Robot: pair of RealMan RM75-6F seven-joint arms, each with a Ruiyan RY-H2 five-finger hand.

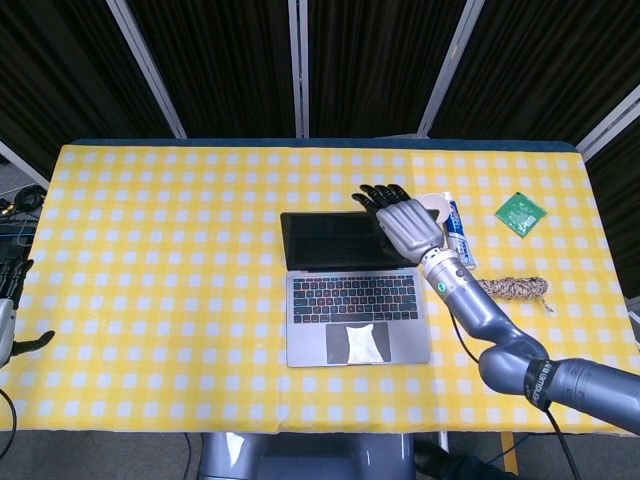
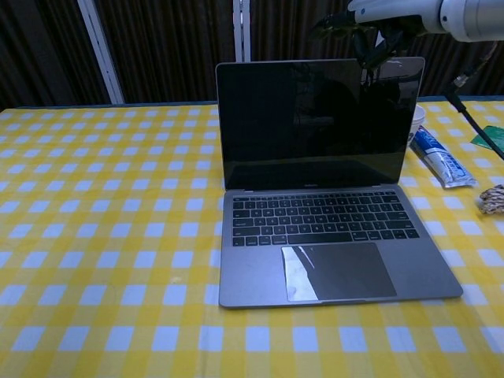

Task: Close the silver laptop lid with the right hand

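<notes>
The silver laptop [image 1: 355, 290] [image 2: 319, 189] stands open in the middle of the table, its dark screen upright and facing me. My right hand [image 1: 403, 222] [image 2: 378, 24] hovers over the top right part of the lid, fingers spread and pointing behind the screen's upper edge. Whether the fingers touch the lid cannot be told. Nothing is held in it. My left hand [image 1: 8, 300] shows only at the left edge of the head view, off the table, fingers apart and empty.
A toothpaste tube [image 1: 458, 232] [image 2: 441, 157] and a white cup [image 1: 436, 205] lie right of the laptop. A coil of rope [image 1: 515, 288] [image 2: 492, 198] sits further right, a green packet [image 1: 519, 212] at the back right. Yellow checked cloth [image 1: 160, 260] covers the table.
</notes>
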